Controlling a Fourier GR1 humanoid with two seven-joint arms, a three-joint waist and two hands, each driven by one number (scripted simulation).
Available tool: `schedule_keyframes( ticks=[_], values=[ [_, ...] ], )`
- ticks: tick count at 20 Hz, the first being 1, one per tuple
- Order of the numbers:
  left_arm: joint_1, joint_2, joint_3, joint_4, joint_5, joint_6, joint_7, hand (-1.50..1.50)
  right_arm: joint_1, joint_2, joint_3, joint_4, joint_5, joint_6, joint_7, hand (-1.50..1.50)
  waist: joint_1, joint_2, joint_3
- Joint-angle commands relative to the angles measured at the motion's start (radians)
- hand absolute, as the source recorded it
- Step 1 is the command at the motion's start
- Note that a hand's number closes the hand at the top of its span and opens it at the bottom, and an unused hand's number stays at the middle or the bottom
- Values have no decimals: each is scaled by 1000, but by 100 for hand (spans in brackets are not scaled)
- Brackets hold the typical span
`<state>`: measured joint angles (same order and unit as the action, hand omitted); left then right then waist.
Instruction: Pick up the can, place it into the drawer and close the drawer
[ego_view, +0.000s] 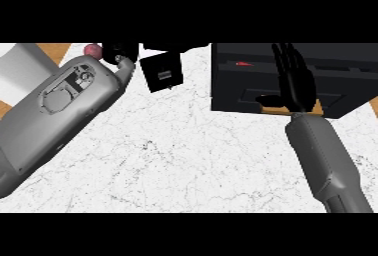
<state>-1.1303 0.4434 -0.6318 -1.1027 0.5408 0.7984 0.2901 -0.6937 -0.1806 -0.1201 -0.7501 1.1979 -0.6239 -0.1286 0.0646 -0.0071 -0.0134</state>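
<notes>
We count two hands, left (124, 50) and right (294, 75), one black drawer unit (244, 85), and one small black box (162, 72).

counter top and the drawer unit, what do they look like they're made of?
Counter top: looks like white marble or marble-look stone, going by the fine grey veining and speckle; matte, no glare. Drawer unit: flat black, uniform, no grain visible, so painted metal or plastic, can't tell which. The right hand lies straight over it.
</notes>
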Motion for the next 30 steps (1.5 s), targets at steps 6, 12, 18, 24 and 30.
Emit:
schedule_keyframes(
  ticks=[6,12,18,24,30],
  values=[
    [174,78,14,-161,-26,-20,-25,-150,-223,18,-72,308,20,-120,46,-150,25,25,15],
    [191,34,-2,-192,-61,7,-10,-150,-329,7,-89,425,28,-152,46,-150,17,31,16],
    [226,83,25,-230,-56,-34,-7,-150,-412,-43,-124,473,-5,-116,1,-150,35,40,16],
    [320,67,24,-266,-77,-26,-74,-150,-460,-55,-149,517,-26,-71,-28,-150,44,44,16],
    [317,73,43,-254,-79,-28,-59,-150,-457,20,-286,461,-205,-63,-197,-150,19,42,19]
  ],
)
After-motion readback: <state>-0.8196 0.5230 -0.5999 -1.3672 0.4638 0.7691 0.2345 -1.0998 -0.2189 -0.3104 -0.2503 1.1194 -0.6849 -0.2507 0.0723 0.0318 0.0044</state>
